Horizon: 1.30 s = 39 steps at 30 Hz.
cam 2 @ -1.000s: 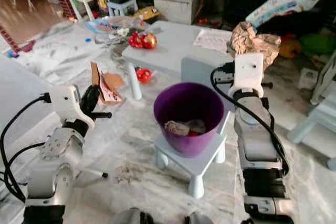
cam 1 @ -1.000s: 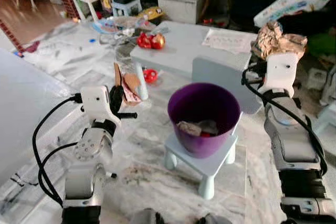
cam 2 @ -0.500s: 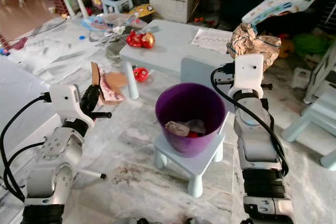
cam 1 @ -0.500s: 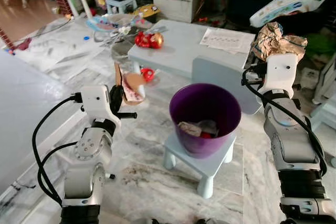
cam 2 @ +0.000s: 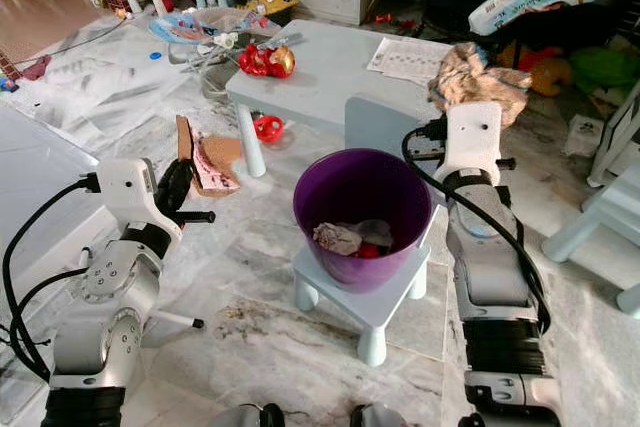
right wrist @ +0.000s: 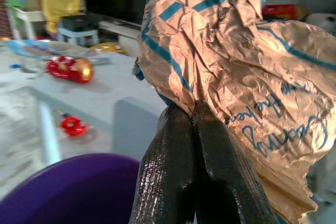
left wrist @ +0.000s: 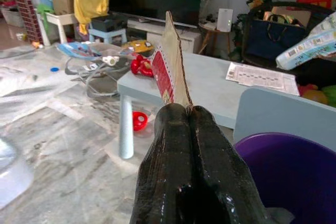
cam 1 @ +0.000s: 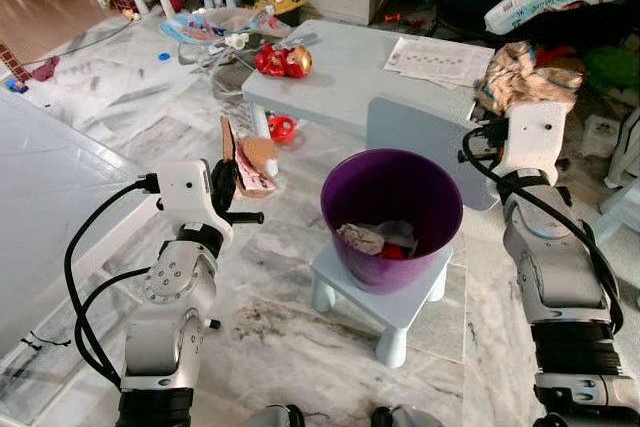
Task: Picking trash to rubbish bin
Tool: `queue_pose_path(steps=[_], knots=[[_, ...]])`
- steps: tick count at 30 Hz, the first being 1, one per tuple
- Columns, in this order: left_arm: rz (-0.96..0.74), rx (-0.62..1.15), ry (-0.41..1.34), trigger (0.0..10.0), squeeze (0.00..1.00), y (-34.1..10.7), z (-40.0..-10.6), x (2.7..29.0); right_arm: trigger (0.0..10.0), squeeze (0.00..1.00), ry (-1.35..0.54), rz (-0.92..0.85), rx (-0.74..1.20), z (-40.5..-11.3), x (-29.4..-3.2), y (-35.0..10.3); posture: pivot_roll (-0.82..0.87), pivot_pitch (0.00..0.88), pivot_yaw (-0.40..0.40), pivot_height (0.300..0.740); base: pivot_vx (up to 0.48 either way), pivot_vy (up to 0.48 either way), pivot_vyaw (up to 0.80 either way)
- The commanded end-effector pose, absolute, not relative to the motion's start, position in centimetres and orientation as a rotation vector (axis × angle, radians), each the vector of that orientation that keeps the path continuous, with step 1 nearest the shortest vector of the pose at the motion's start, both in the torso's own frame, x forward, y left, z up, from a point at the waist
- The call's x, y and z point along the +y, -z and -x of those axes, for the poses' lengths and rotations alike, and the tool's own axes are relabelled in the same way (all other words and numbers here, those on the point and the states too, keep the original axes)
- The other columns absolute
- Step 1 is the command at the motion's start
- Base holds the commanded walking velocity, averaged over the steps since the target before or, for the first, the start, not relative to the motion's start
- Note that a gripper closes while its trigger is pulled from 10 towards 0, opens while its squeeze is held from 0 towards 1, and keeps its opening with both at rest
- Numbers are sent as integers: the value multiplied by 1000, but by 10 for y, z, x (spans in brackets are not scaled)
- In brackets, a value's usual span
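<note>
Two pieces of trash are in hand. The left gripper (left wrist: 189, 109) is clamped on a card (left wrist: 172, 66), upright, held left of the bin (cam 1: 391, 215) and short of its rim; the bin stands on a stool (cam 1: 393, 305) between the arms, some trash already inside; the right gripper (right wrist: 191, 109) pinches crumpled paper (right wrist: 220, 51) beyond the bin's right rim. Judgement: both loads must travel inward over the mouth; neither arm is clearly nearer.

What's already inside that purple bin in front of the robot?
The purple bin holds a crumpled paper wad, a pale wrapper and something red. Anything beneath them is hidden, and the near wall hides part of the bottom.
</note>
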<state>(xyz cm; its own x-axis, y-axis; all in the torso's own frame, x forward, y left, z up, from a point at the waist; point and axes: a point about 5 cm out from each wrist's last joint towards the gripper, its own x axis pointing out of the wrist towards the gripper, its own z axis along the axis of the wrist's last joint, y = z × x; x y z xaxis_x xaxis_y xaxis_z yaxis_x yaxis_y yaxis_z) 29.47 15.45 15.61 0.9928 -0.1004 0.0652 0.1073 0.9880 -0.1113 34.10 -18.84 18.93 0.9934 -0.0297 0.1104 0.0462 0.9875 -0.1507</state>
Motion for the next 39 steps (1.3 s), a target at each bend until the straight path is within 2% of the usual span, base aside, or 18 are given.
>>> queue_pose_path(steps=[1,16,24,27,34,35,36,39], knots=[[86,-23,82,10000,0,-148,-293,162,10000,0,-18,130,-108,-345,-180,-189,-22,136,75,740,0,0,0],[31,49,118,10000,0,-134,-279,170,10000,0,-87,46,-35,-354,-168,-166,14,168,103,740,0,0,0],[6,186,264,10000,0,-111,-244,169,10000,0,-124,-12,48,-361,-158,-138,92,193,149,740,0,0,0],[11,270,364,10000,0,-105,-221,170,10000,0,-122,-110,129,-364,-153,-119,133,197,167,740,0,0,0],[-24,298,421,10000,0,-110,-210,170,10000,0,-136,-191,247,-366,-148,-93,185,204,183,740,0,0,0],[-27,298,422,10000,0,-111,-210,171,10000,212,-139,-201,258,-366,-148,-91,191,205,183,740,0,0,0],[-30,298,421,10000,0,-112,-211,171,10000,1000,-134,-199,265,-366,-148,-90,193,205,184,740,0,0,0],[-35,301,423,10000,0,-113,-210,170,10000,1000,-86,-168,272,-368,-155,-91,198,203,180,740,0,0,0]])
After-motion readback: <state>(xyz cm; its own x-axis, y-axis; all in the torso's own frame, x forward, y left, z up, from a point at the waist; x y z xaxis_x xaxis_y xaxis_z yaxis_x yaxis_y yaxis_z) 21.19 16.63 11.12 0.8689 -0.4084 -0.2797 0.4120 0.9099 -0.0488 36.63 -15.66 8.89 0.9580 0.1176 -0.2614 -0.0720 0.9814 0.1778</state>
